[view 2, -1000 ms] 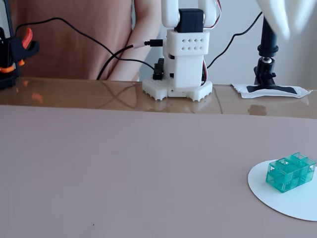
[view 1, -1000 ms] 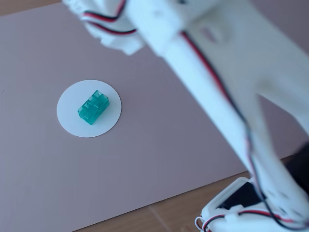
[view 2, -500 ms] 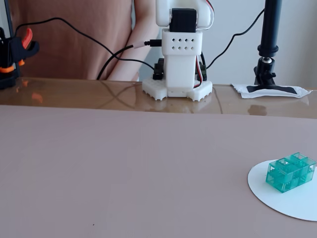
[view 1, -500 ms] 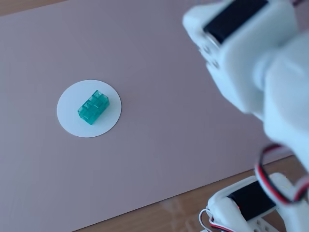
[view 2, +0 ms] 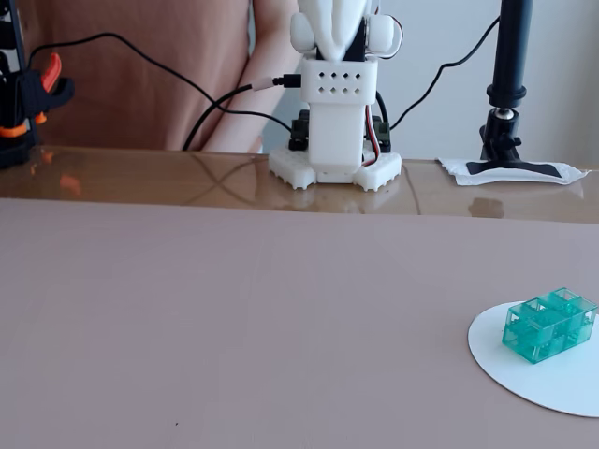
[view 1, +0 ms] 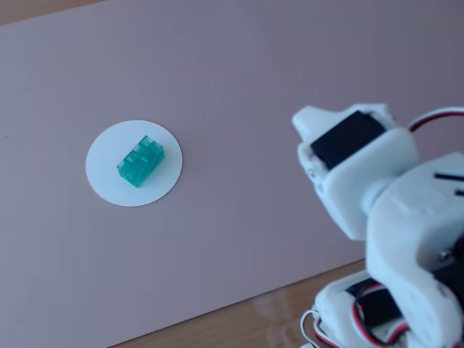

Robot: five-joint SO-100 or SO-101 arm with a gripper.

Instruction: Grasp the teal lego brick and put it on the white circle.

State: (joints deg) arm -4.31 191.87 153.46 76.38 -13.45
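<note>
The teal lego brick (view 1: 141, 161) lies on the white circle (view 1: 107, 181), near its middle, on the pinkish-mauve mat (view 1: 239, 94). In the other fixed view the brick (view 2: 548, 325) sits on the circle (view 2: 524, 374) at the right edge. My gripper (view 1: 308, 122) is folded back over the arm's base at the right, far from the brick and holding nothing. Its jaws look pressed together. In the other fixed view the gripper (view 2: 329, 37) hangs above the white base (view 2: 335, 140) at the back.
A black camera stand (view 2: 510, 94) stands on the wooden table behind the mat at the right. Cables (view 2: 168, 65) run along the back edge, with a black and orange clamp (view 2: 28, 94) at the far left. A person sits behind the table.
</note>
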